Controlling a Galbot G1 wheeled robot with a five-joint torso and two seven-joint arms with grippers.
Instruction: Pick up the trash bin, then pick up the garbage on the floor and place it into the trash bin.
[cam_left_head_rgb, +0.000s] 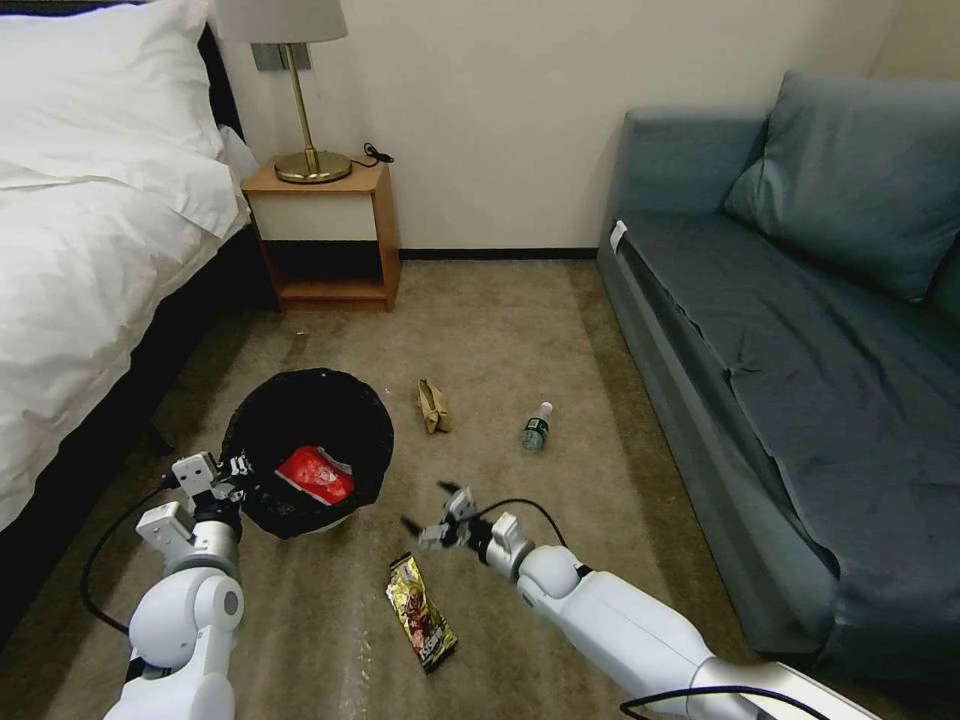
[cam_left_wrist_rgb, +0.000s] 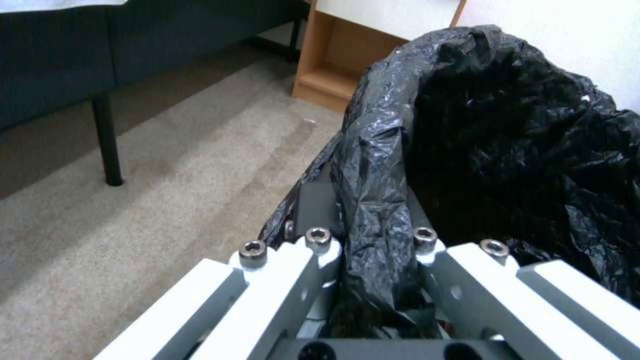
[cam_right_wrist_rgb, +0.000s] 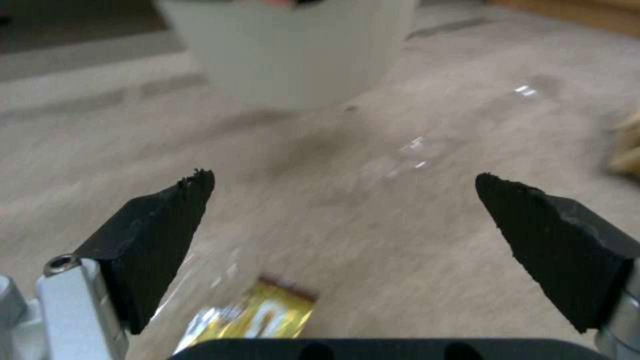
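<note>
Currently the trash bin (cam_left_head_rgb: 308, 452) is held off-centre: left gripper (cam_left_head_rgb: 232, 472) is clamped on its near rim, fingers (cam_left_wrist_rgb: 319, 210) pinching rim and black bag liner (cam_left_wrist_rgb: 373, 165) together. Risk 1: liner is slick and crinkly, so the rim may slide out of the pinch and the bin tilt or drop, spilling the red snack packet (cam_left_head_rgb: 316, 474) already inside.

Right gripper (cam_left_head_rgb: 432, 512) hangs low over the carpet, just right of the bin, jaws wide apart, nothing between the pads (cam_right_wrist_rgb: 163, 220). Gold wrapper (cam_left_head_rgb: 421, 612) lies on the floor just behind and below it. Risk 2: wrapper is flat, so pads may skid over it w/o catching an edge.

Paper bag (cam_left_head_rgb: 434, 406) and bottle (cam_left_head_rgb: 536, 427) lie ahead of the right gripper, well apart from it. Risk 3: bottle is round, may roll off if nudged.
</note>
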